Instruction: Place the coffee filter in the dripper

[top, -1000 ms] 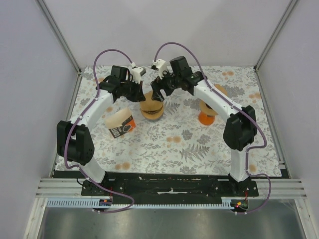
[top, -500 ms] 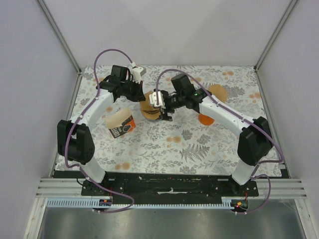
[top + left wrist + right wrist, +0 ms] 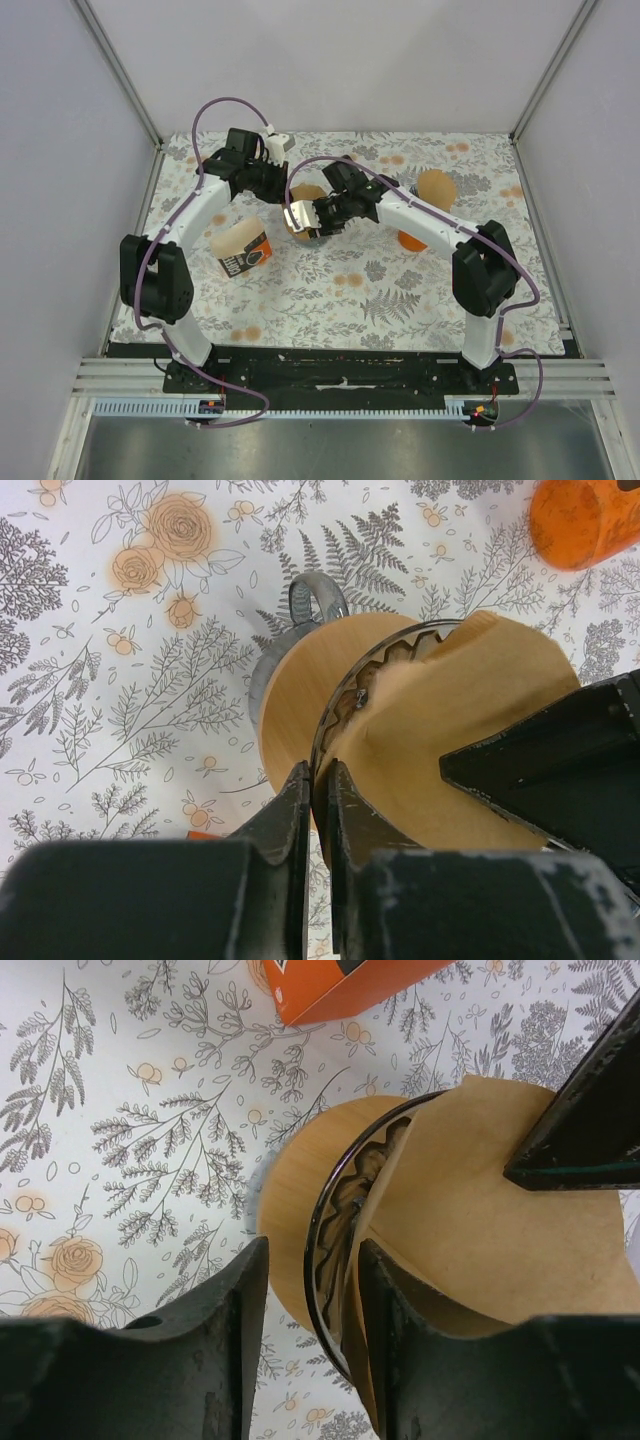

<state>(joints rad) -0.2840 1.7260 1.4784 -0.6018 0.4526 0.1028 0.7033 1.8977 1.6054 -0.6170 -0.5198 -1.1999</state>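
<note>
The brown paper filter (image 3: 470, 720) was sitting partway in the dripper (image 3: 295, 695) on the floral surface (image 3: 100, 680), with one flap poking up past the ribbed rim. My left tool (image 3: 318, 785) was pinched tight on the dripper's rim to steady it, while the right tool (image 3: 312, 1260) had its jaws apart, straddling rim and filter edge. That paper looked feather-light and floppy, so I'd nudge it by its upper edge rather than squeeze it.

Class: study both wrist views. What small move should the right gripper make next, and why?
Probably nudge the filter down into the dripper: the paper's edge sits creased above the rim, the right gripper straddles that rim open, and the left gripper pinches it.
</note>
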